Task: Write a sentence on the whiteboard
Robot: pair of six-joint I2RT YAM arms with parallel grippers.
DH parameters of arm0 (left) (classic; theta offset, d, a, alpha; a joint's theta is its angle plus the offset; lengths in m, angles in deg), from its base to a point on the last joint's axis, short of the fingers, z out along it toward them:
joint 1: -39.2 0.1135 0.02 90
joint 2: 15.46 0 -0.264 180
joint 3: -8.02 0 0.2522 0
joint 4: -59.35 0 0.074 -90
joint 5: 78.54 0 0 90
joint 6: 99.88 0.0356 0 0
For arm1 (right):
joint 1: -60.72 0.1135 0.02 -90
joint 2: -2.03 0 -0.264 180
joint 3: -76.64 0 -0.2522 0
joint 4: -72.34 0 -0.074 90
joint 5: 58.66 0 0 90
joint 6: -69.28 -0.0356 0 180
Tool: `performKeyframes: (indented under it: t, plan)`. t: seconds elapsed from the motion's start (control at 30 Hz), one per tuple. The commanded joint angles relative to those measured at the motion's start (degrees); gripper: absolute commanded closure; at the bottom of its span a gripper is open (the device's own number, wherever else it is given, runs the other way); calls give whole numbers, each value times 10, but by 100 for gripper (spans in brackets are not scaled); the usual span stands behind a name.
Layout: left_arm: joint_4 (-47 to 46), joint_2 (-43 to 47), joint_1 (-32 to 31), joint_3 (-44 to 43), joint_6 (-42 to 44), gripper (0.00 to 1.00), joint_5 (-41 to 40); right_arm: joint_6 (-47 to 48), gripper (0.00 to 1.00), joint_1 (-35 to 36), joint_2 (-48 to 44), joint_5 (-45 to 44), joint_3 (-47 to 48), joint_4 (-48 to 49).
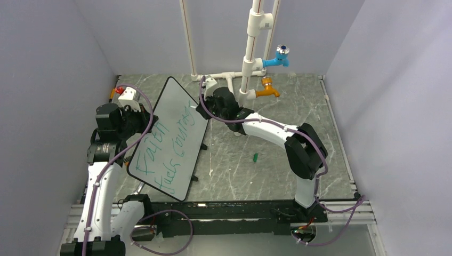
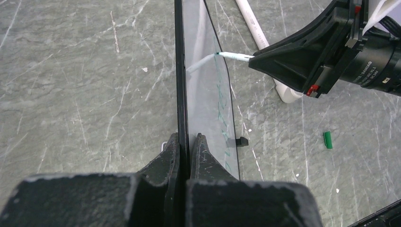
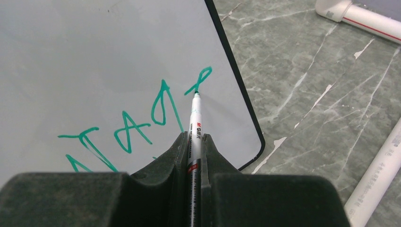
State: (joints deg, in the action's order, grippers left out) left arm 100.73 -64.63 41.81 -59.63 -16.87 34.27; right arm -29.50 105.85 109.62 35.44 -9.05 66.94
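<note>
The whiteboard (image 1: 171, 114) stands tilted on the table, its far corner raised. My left gripper (image 1: 143, 121) is shut on the board's left rim; in the left wrist view its jaws (image 2: 188, 137) pinch the black edge of the whiteboard (image 2: 208, 99). The sentence (image 1: 160, 152) runs in two green lines across the board. My right gripper (image 3: 194, 136) is shut on a white marker (image 3: 195, 113), whose tip touches the whiteboard (image 3: 94, 47) at the last green letter of the sentence (image 3: 163, 101). From the left wrist, the marker (image 2: 234, 56) pokes out of the right gripper (image 2: 255, 59).
White pipes (image 1: 248, 64) with a blue tap (image 1: 278, 58) and an orange tap (image 1: 268, 90) stand at the back, right behind the right gripper. A small green cap (image 1: 256, 157) lies on the marble tabletop. Grey walls enclose three sides.
</note>
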Motion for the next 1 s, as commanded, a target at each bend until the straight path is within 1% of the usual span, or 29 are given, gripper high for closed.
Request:
performKeyframes:
  t: [0.0,0.2,0.7,0.93,0.97]
  plan:
    - [72,-6,-6,32,80,100,-7,-14,100,16,-16,27,-17,16]
    - [72,-5,-6,33,79,100,-7,-10,100,15,-4,10,-5,8]
    - [71,-6,-7,32,80,100,-8,25,100,14,60,-28,109,-48]
    - [72,-5,-5,32,80,100,-10,27,100,14,30,-40,93,-58]
    - [71,-4,-4,32,80,100,-10,27,100,14,21,-53,86,-60]
